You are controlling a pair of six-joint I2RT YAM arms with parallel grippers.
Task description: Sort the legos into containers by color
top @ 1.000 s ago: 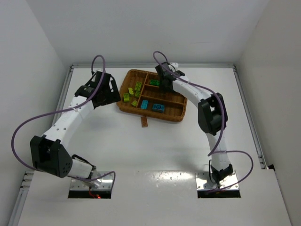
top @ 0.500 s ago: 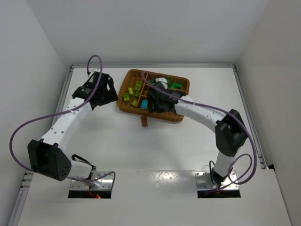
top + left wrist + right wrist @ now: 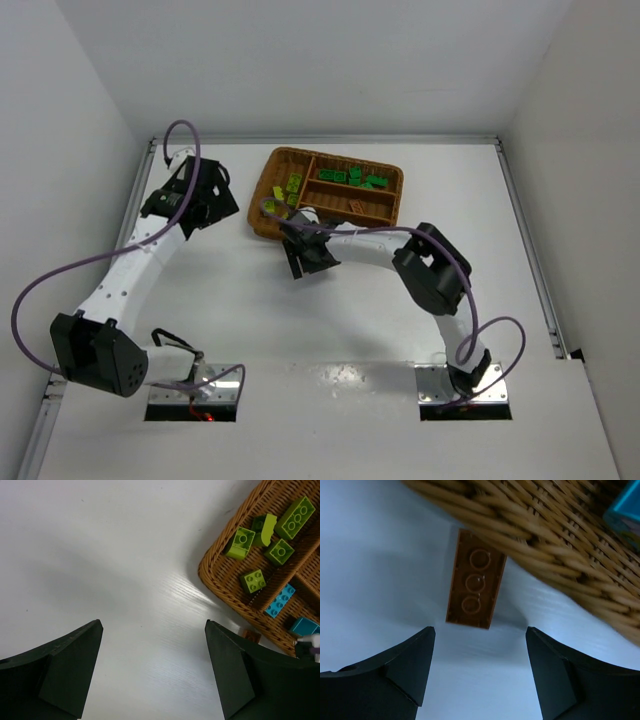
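Observation:
The brown wicker tray [image 3: 392, 178] stands at the table's far middle. Its long left section holds several lime-yellow legos [image 3: 288, 192], which also show in the left wrist view [image 3: 241, 541]. The far slot holds dark green legos [image 3: 357, 178]. Two blue-teal legos [image 3: 280, 600] lie in the near slot. A long orange-brown lego [image 3: 475, 586] lies on the table against the tray's near outer wall [image 3: 555, 555]. My right gripper [image 3: 479, 628] is open and low, with the brick's near end just ahead of the fingertips. My left gripper [image 3: 152, 622] is open and empty over bare table left of the tray.
The right arm [image 3: 370, 242] lies along the tray's near edge and hides part of the near slot from above. Raised white walls border the table [image 3: 250, 300] at the back and on both sides.
My right gripper moved from over the right of the tray and came down at its near left corner. Green legos now show in the far slot. My left gripper drew left, away from the tray.

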